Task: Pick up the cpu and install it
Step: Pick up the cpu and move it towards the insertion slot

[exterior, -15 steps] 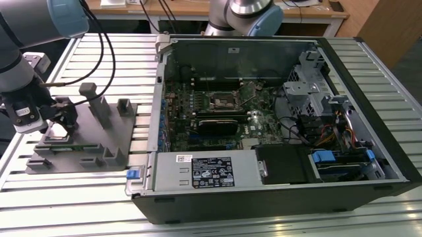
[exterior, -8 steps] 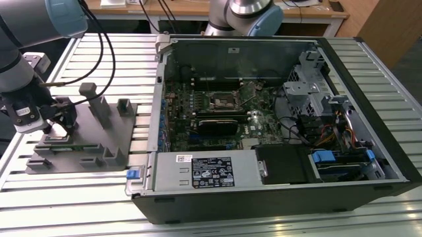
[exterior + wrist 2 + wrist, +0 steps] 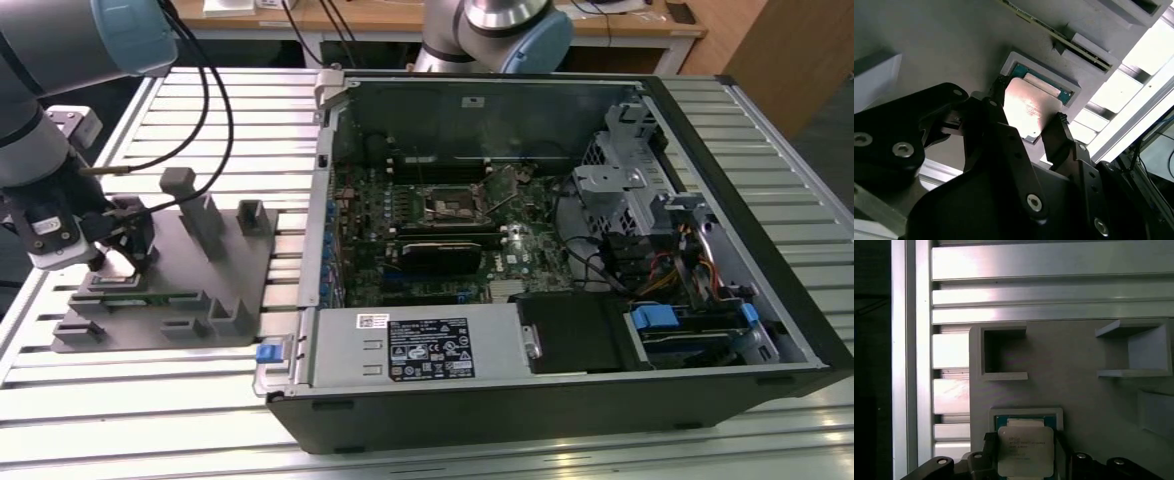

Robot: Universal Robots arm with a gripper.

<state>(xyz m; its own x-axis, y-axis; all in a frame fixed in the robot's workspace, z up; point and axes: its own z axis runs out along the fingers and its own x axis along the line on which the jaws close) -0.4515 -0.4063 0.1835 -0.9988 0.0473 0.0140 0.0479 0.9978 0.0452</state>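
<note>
In the exterior view: gripper [image 3: 107, 262] low over the matte grey plastic tray [image 3: 187, 325] at the exterior view's left, among its moulded blocks [image 3: 200, 220], well apart from the open computer case [image 3: 534, 420] at the right with the black square socket frame [image 3: 451, 205] on its green motherboard [image 3: 380, 275]. In the second wrist view: black fingers [image 3: 1056, 135] clamped against two opposite edges of the cpu [image 3: 1029, 105], likely so as to keep the thin flat chip level and leave its shiny silver lid untouched. In the first wrist view: cpu [image 3: 1026, 452] square and bright, green-rimmed, at its moulded tray pocket [image 3: 1026, 411]; hard to tell whether lifted clear or seated.
</note>
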